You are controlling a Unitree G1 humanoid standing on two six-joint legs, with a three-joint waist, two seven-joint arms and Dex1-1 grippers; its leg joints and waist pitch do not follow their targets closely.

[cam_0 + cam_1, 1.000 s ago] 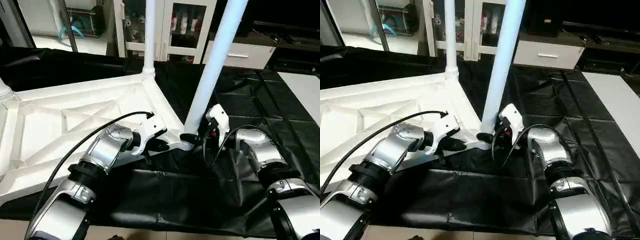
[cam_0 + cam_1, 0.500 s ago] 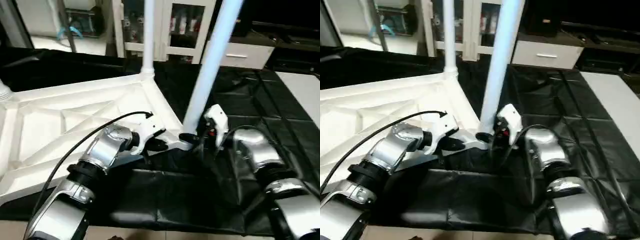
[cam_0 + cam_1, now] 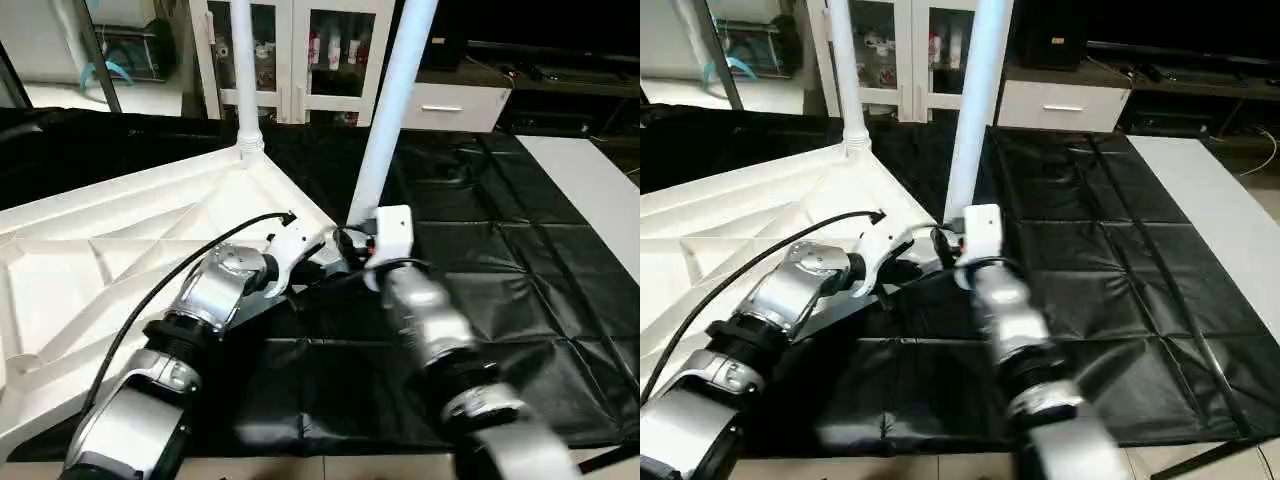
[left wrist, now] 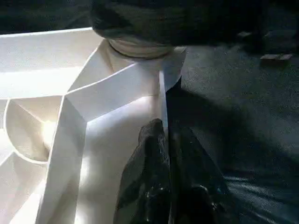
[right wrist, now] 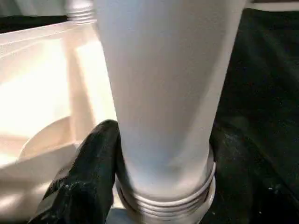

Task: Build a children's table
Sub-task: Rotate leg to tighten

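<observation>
The children's table top [image 3: 120, 240] lies upside down on the left, ribbed underside up. Two white legs stand in its corner sockets: a far one [image 3: 243, 70] and a near one [image 3: 395, 100]. My left gripper [image 3: 318, 262] is shut on the top's thin rim just beside the near corner; in the left wrist view both black fingers [image 4: 145, 168] pinch that rim wall. My right gripper [image 3: 352, 240] sits at the foot of the near leg. In the right wrist view the leg [image 5: 163, 93] stands between its jaws, with a black finger [image 5: 91, 182] against it above the ringed base.
A black cloth covers the work table [image 3: 500, 230], with open cloth to the right of the near leg. A white glass-door cabinet [image 3: 330, 50] stands behind. A pale surface [image 3: 590, 170] adjoins on the far right. A black cable [image 3: 170, 270] runs along my left forearm.
The camera has shifted. My right forearm has swung from the right side in toward the middle, its gripper staying at the near leg's foot. The left gripper keeps its pinch on the rim.
</observation>
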